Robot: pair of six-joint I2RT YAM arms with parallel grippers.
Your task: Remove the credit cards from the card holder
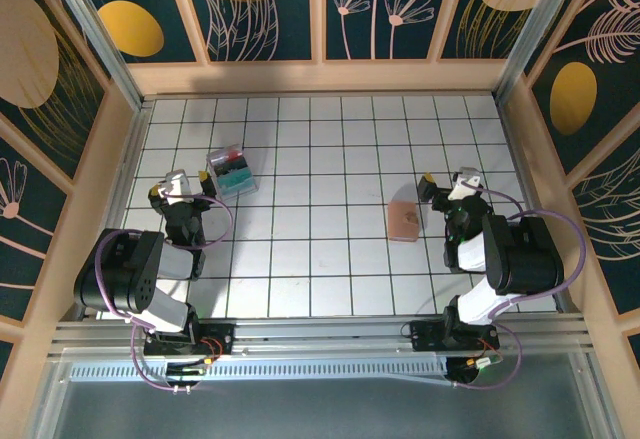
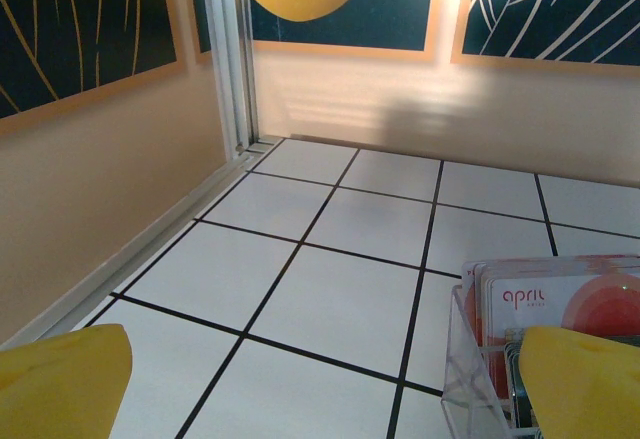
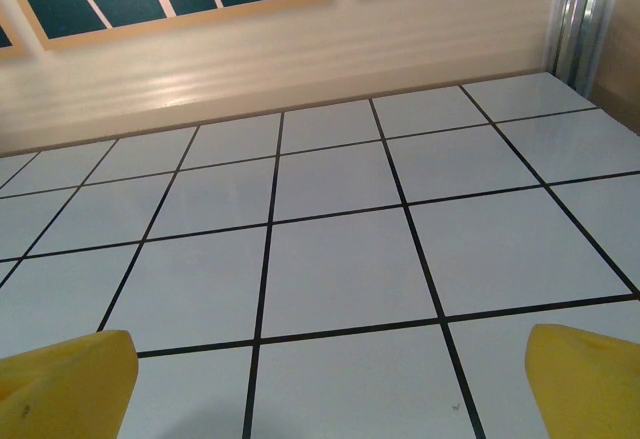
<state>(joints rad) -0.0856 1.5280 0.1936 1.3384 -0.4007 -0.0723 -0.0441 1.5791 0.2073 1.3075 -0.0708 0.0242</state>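
Card holder (image 1: pixel 403 222) lies on the white black-gridded table (image 1: pixel 330 259) — left fingers (image 2: pixel 60 379) and right fingers (image 3: pixel 585 379) released — floral walls (image 1: pixel 260 9) around.

The left black-and-white jointed arm (image 1: pixel 130 277) and the right arm (image 1: pixel 512 257) are sitting folded, wrists pointing forward. The left yellow-tipped two-finger gripper (image 1: pixel 182 187) and the right gripper (image 1: pixel 449 187) are gaping wide, holding nothing.

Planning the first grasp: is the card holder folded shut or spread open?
Folded shut: the card holder lies flat, only its tan outside showing.
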